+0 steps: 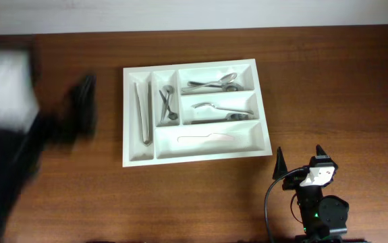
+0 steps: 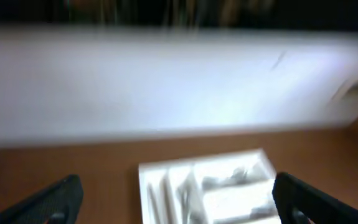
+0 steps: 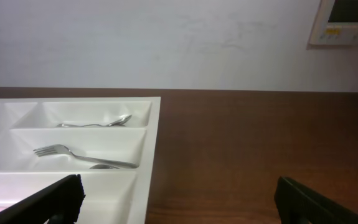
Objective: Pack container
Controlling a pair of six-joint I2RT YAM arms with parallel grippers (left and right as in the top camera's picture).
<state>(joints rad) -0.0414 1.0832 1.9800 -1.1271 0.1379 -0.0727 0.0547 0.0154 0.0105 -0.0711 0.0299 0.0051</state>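
Note:
The white container (image 1: 264, 115) lies in the middle of the brown table. It holds tongs (image 1: 143, 111), small utensils (image 1: 167, 104), spoons (image 1: 214, 83), forks (image 1: 220, 111) and a white knife (image 1: 207, 138). My left gripper (image 1: 84, 101) is a motion-blurred dark shape left of the container. In the left wrist view the left gripper (image 2: 175, 202) is open and empty, with the blurred container (image 2: 228, 186) ahead. My right gripper (image 1: 300, 156) is open and empty, off the container's front right corner. In the right wrist view the right gripper (image 3: 179, 199) sits beside the container's edge (image 3: 154, 155), with a fork (image 3: 73, 154) and a spoon (image 3: 98, 122) inside.
The blurred left arm (image 1: 5, 115) covers the table's left side. A white wall runs behind the table, with a wall panel (image 3: 343, 22) at the upper right. Bare wood (image 1: 335, 88) lies right of the container.

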